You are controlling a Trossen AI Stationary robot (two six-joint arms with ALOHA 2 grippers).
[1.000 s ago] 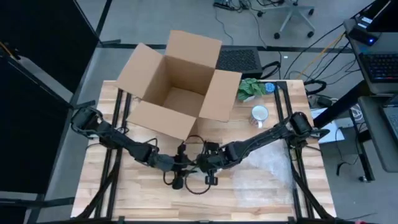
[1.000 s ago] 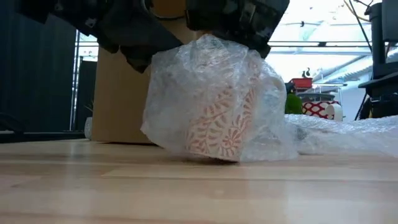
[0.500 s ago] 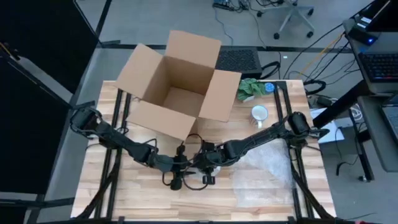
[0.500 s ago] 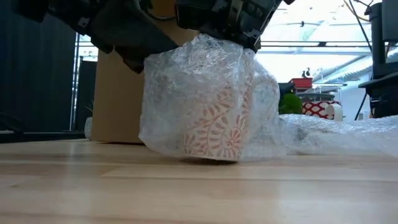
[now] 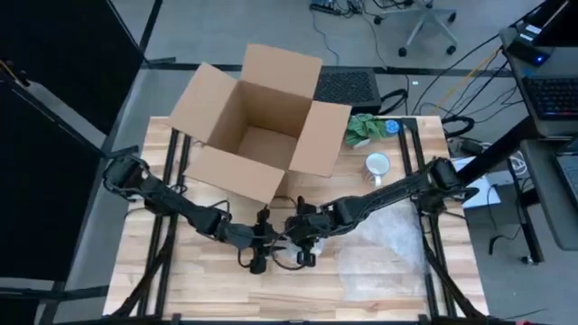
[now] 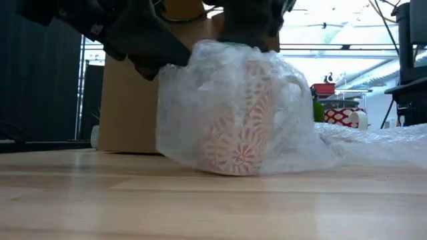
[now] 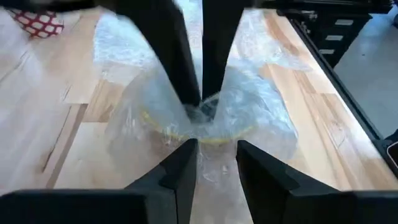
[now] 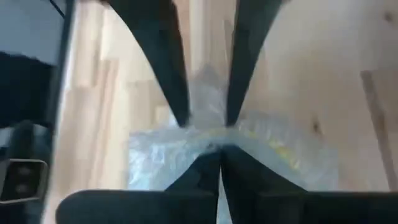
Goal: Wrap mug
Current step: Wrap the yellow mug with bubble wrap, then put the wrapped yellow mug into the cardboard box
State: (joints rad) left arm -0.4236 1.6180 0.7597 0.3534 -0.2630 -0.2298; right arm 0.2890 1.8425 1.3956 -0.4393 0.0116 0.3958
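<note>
Bubble wrap [image 6: 233, 100] veils the mug [image 6: 237, 127], blurring its pattern.

Both arms are dark, near-black, built of slim jointed links with bulkier rounded housings at the shoulder joints by the table's left and right edges. Thin black cables loop beside the wrists. The left gripper [image 7: 214, 165] and right gripper [image 8: 221, 165] each carry two flat, tapering black fingers on a broad dark bar.
</note>
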